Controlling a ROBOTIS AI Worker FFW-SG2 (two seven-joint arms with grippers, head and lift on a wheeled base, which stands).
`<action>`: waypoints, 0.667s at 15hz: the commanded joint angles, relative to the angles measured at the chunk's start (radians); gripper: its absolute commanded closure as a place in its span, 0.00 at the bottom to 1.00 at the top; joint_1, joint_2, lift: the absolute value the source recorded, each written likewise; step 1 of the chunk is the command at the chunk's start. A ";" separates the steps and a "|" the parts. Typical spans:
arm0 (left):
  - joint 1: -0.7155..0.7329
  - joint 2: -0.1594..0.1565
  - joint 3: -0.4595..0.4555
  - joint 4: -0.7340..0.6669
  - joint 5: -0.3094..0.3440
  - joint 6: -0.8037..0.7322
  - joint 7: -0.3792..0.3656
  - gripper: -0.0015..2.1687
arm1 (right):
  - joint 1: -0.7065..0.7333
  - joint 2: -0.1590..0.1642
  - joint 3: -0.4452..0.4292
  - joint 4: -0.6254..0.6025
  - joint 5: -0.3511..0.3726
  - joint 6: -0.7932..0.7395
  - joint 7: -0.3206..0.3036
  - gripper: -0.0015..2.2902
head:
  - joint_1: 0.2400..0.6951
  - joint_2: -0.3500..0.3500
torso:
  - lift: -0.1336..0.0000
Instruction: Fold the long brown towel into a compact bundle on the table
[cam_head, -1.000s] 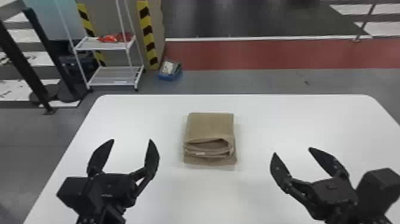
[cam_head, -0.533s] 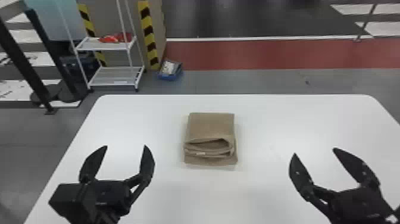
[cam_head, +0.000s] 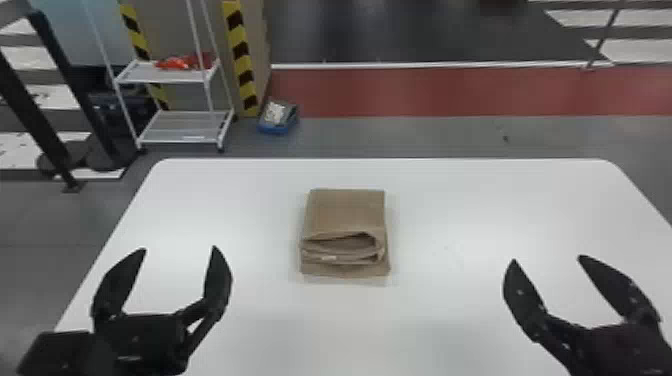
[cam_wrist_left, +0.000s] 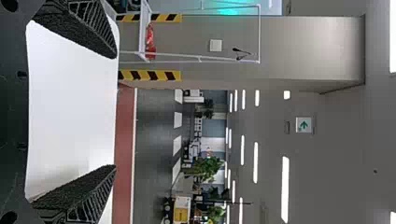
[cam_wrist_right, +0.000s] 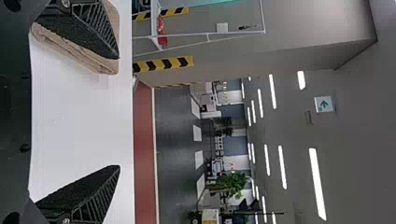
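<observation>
The single brown towel (cam_head: 345, 215) lies on the white table (cam_head: 475, 200) between the two grippers, a little farther forward than their fingertips and touching neither; the left one's inner finger is the nearer to it. Its far edge runs fairly straight, with tabletop continuing beyond it to the table's far edge, and strips of white surface separate its sides from the inner fingers on both hands, the wider strip toward the right. It is one compact, roughly rectangular bundle of stacked layers: smooth on top, with a slightly gaping fold facing the robot, a small pale tag in the fold, and the bottom layer jutting out a little toward the robot. Outward to the left, the left gripper (cam_head: 180, 247) has its two fingers spread wide, gripping nothing, with the table's left edge just outside its outer finger. To the right, the right gripper (cam_head: 547, 258) also has two widely parted fingers and holds nothing; tabletop extends ahead of them to the rounded far corner. Past the table, forward of the left fingers, stand one white rack (cam_head: 182, 127) with two shelves showing, red material (cam_head: 175, 63) on the upper one, and one blue box (cam_head: 280, 129) on the floor beside it.
</observation>
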 joint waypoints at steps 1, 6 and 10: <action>0.005 -0.006 0.005 -0.005 0.011 -0.005 -0.006 0.02 | 0.003 -0.003 -0.010 -0.002 -0.011 0.000 0.003 0.02 | 1.00 0.55 | 0.18; 0.006 -0.006 -0.008 -0.012 0.007 0.001 -0.011 0.02 | 0.014 -0.003 -0.010 -0.013 -0.017 0.000 0.012 0.02 | 1.00 0.53 | 0.18; 0.009 -0.006 -0.015 -0.011 0.000 0.004 -0.011 0.02 | 0.016 -0.002 -0.006 -0.017 -0.020 0.000 0.020 0.02 | 1.00 0.53 | 0.18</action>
